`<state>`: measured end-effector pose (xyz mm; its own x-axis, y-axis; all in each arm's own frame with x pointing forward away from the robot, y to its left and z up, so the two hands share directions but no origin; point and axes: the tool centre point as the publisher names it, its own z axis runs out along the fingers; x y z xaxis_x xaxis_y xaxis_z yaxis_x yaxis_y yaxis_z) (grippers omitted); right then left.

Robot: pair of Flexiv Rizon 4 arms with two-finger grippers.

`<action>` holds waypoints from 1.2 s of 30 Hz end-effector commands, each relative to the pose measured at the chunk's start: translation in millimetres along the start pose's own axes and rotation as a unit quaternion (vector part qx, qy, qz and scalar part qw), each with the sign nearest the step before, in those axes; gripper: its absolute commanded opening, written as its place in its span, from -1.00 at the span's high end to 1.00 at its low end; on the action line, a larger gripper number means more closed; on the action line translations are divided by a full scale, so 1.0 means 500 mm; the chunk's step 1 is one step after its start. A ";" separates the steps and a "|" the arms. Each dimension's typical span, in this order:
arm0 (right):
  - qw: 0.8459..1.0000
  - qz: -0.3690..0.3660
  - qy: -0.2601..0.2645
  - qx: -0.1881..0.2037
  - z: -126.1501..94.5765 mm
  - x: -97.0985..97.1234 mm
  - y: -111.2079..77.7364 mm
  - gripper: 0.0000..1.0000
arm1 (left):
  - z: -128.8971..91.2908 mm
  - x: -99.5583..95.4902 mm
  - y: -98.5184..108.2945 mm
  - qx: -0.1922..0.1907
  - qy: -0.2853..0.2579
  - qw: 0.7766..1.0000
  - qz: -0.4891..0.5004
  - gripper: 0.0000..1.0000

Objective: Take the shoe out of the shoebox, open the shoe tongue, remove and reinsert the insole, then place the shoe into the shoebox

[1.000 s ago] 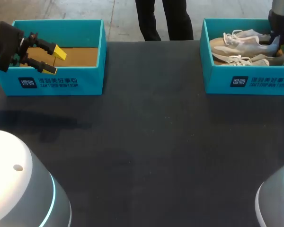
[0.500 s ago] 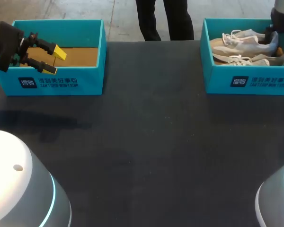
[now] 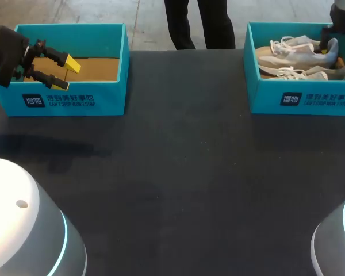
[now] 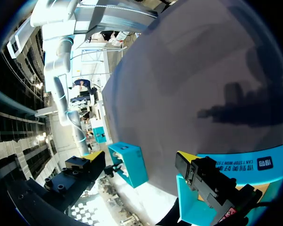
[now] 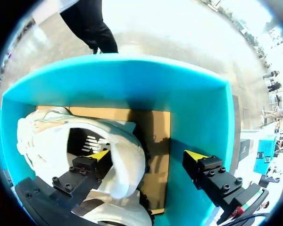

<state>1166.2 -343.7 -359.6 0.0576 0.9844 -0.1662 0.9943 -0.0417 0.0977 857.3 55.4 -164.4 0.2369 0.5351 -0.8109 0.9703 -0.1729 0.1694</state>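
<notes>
Straddling shoe (image 5: 125, 141) heel inside shoebox (image 5: 193, 108), right claw (image 5: 148, 155) wide, left claw (image 3: 67, 73) wide over other box (image 3: 112, 98)

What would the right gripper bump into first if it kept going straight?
Most likely the white shoe: the right gripper points into the shoebox, open and astride the heel. Depth is unclear.

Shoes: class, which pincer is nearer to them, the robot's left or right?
Right. The right pincer is at the heel of a shoe; the left pincer hangs over the other box, across the table.
</notes>
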 end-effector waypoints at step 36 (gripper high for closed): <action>0.999 0.031 0.019 -0.021 -0.308 0.069 -0.098 -1.00 | 0.000 -0.001 -0.001 0.000 0.001 1.000 0.000 -1.00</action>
<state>1124.3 -285.4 -234.5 0.1128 0.9855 -0.1265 0.9873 -0.0968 0.1257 857.3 55.4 -164.4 0.2369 0.5351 -0.8109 0.9703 -0.1729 0.1694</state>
